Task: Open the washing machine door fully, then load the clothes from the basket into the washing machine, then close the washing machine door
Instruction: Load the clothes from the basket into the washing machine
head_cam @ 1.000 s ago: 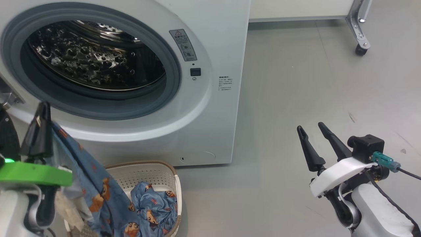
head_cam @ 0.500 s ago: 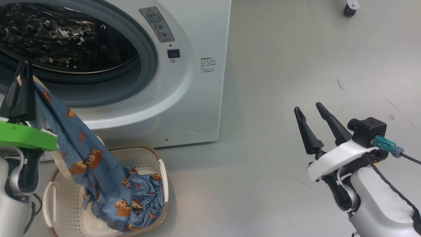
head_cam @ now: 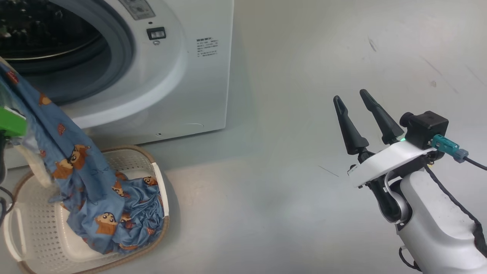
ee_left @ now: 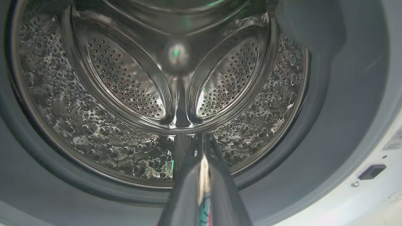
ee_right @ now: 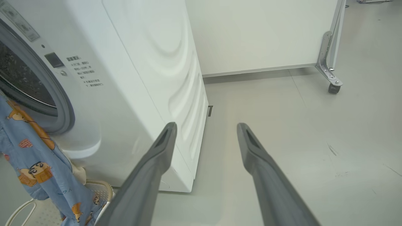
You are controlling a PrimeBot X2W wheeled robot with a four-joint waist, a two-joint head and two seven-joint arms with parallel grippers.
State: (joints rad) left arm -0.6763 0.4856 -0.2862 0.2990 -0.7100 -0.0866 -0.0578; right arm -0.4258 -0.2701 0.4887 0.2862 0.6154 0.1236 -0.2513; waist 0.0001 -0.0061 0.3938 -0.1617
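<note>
Straight ahead at 12 o'clock of the left gripper (ee_left: 202,138), in its wrist view: steel drum (ee_left: 125,94) of the washing machine (head_cam: 182,76), mouth unobstructed, grey gasket (ee_left: 329,110) around it. Left gripper is clamped on the blue cartoon-print clothes (head_cam: 76,167). In the head view the fabric's long axis runs 11 to 5 o'clock, with the tail bunched in the basket (head_cam: 159,182) at the washer's foot. Likely snag: trailing end on the gasket lip. Right gripper (head_cam: 350,96) has fingers apart and is empty, well apart at 3 o'clock over the floor (head_cam: 266,190). Left arm is nearer.
</note>
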